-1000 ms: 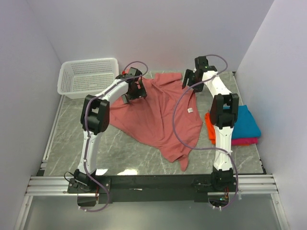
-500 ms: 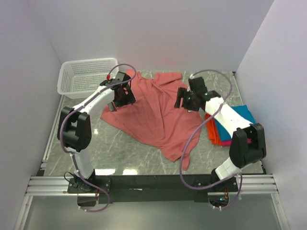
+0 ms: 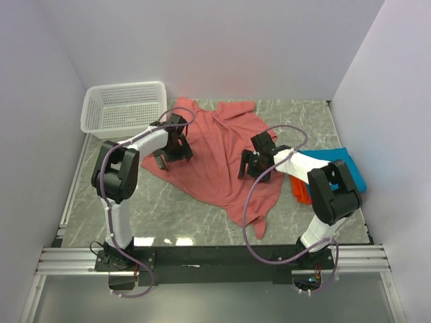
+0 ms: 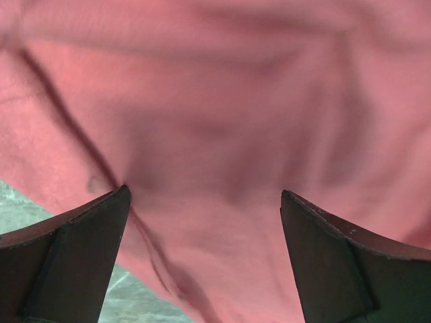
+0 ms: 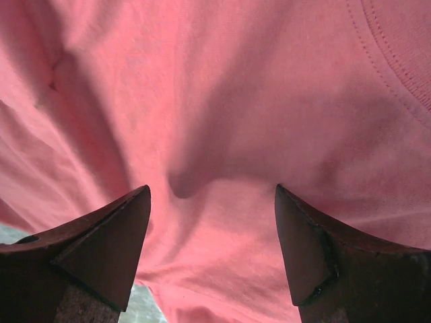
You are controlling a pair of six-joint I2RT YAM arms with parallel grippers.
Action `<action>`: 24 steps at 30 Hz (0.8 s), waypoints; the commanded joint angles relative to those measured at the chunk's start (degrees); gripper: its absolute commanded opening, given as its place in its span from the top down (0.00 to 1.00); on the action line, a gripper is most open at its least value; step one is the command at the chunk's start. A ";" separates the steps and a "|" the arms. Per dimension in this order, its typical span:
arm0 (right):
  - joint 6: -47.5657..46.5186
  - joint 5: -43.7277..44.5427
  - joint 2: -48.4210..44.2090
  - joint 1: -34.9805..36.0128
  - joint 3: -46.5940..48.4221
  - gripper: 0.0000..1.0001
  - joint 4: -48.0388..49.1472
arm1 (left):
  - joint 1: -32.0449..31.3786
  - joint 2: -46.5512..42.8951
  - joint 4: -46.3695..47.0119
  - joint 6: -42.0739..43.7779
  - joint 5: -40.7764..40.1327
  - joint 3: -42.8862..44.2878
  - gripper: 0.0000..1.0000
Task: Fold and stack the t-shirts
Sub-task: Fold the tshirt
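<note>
Crumpled mid-tabletop point(image 3: 168, 208): red tee point(image 3: 222, 161). Over its left edge, left gripper point(image 4: 203, 194); over its right half, right gripper point(image 5: 211, 190). Both apart, empty, probably poised to pinch cloth for folding. Right of it, folded tees point(image 3: 347, 171), stacked.

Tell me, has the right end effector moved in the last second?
Yes. The right end effector came from level with the white mesh basket toward its base, and now hangs open over the salmon-red t-shirt.
</note>
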 commanded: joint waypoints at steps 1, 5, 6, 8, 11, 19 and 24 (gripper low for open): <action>1.34 0.06 1.14 -0.28 -0.04 0.20 2.26 | -0.08 -2.37 -0.28 -1.43 0.00 -2.83 0.01; 2.56 1.47 1.84 -0.81 -2.14 0.20 2.17 | 0.00 -6.23 -2.74 -2.74 -3.76 -8.97 0.01; 2.92 1.64 1.76 -1.16 -2.58 0.20 2.35 | 0.00 -7.20 -4.31 -3.27 -4.99 -9.95 0.01; 3.36 1.56 1.84 -1.34 -3.64 0.20 2.70 | 0.18 -10.01 -5.72 -5.20 -8.15 -12.94 0.01; 3.19 2.00 2.28 -1.51 -4.26 0.20 2.17 | 0.62 -13.26 -8.45 -7.92 -10.62 -16.28 0.01; 2.92 1.73 2.63 -1.69 -6.10 0.20 2.52 | 3.69 -21.95 -13.72 -14.34 -14.58 -27.26 0.00; 1.08 0.59 1.23 -1.60 -5.93 0.20 3.14 | 8.70 -28.20 -13.29 -16.19 -14.76 -29.99 0.01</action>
